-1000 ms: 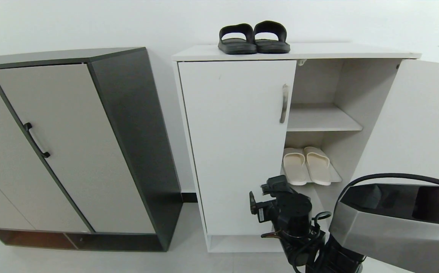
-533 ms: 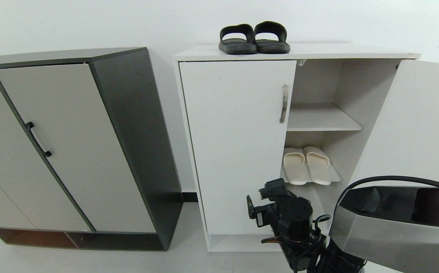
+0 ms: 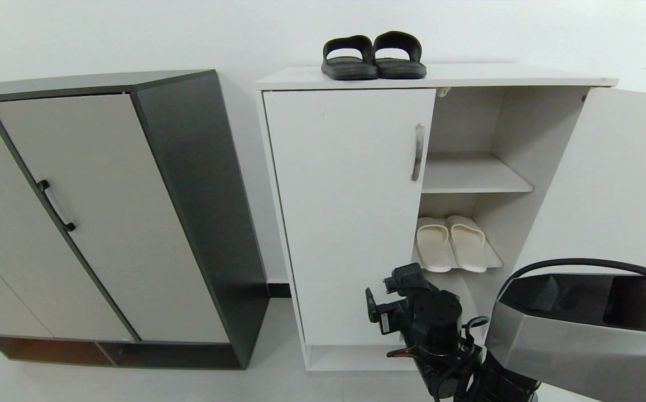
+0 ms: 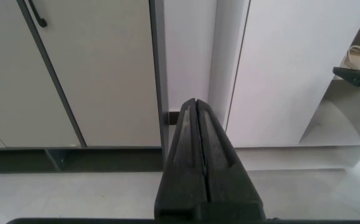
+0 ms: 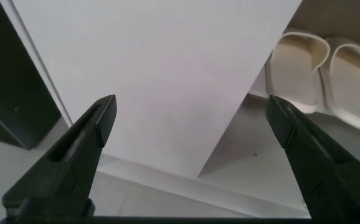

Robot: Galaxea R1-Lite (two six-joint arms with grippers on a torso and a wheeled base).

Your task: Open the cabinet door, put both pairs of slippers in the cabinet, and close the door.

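Black slippers [image 3: 374,56] are seen on the cabinet top [image 3: 496,72]; cream slippers [image 3: 451,244] are lodged on the lower shelf [image 3: 493,260], door [image 3: 618,184] open. Right gripper [image 5: 189,118] is held spread, empty, low by the cabinet; left gripper [image 4: 195,109] is clenched, empty. Next, a raise to the black pair is judged needed.

We see bright, even, diffuse light on the wall [image 3: 133,33] and the white cabinet [image 3: 350,223]. Its open compartment [image 3: 468,120] lies in soft grey shade, slightly deeper beneath the shelf [image 3: 473,173]. Toward the head view's edges straight lines bow, so the grey cabinet [image 3: 105,223] leans outward.
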